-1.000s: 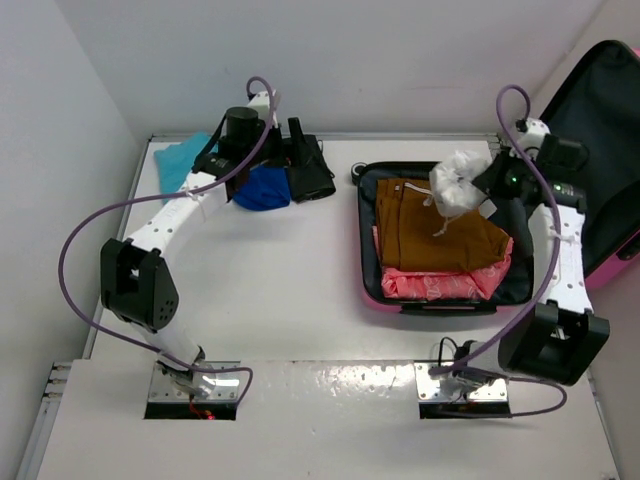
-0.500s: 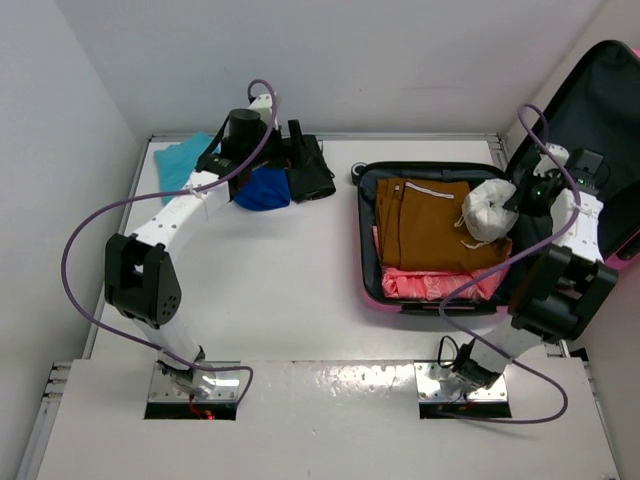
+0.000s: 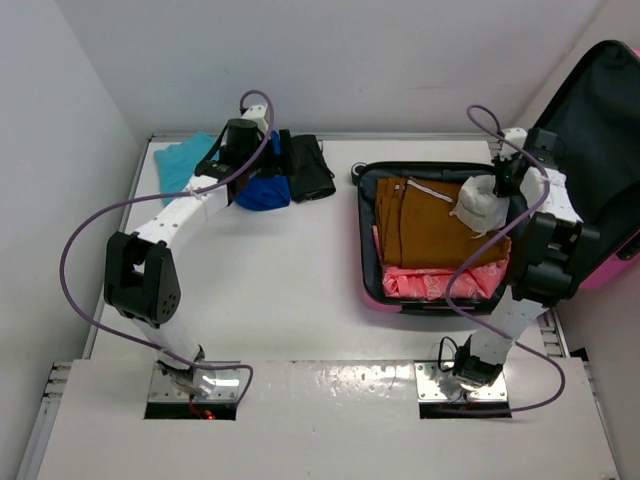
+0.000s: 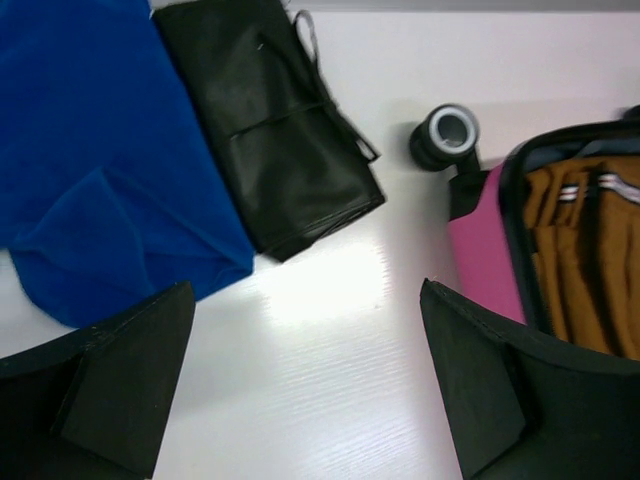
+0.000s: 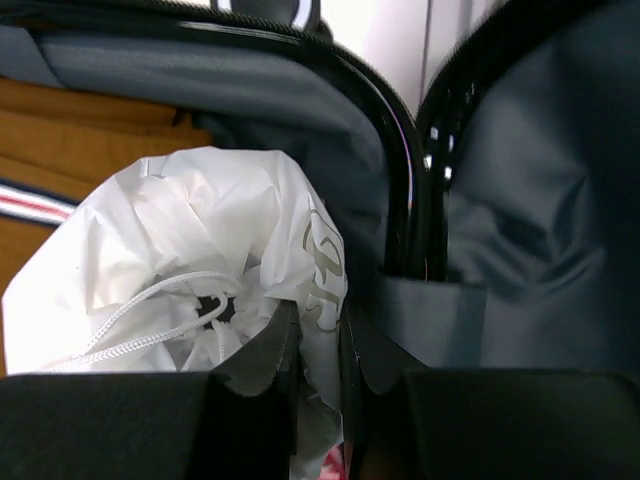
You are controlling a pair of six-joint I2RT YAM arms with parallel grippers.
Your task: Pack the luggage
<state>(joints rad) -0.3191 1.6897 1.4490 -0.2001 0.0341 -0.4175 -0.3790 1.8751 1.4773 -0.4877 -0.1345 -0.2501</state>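
Right hand [image 5: 320,338] is nearly closed, its two fingers pinching a fold of a white drawstring bag [image 5: 190,270] just beside the gathered cord. From above, that bag [image 3: 478,207] sits over the 2 o'clock corner of the luggage [image 3: 372,292]. Whether it rests on the clothes or hangs just above them cannot be told.

The luggage is a bright pink hard-shell case that lies open on the 3 o'clock side of the tabletop [image 3: 290,270]. Its lid [image 3: 600,120] stands up at 3 o'clock of the lower shell, showing dark grey lining. Inside the shell a folded brown garment [image 3: 425,230] fills the half toward 12 o'clock, and a coral-pink garment [image 3: 430,283] lies toward 6 o'clock.

Left hand [image 4: 305,300] is spread fully wide and holds nothing. It hovers over bare tabletop near the 11 o'clock corner. A blue cloth [image 4: 90,170] lies at its 10 o'clock, touching a rolled black pouch [image 4: 275,120] at 12 o'clock. At its 2 o'clock, a black wheel [image 4: 445,135] marks the case's corner. In the top view, a teal cloth [image 3: 185,160] lies at 9 o'clock of the blue cloth.
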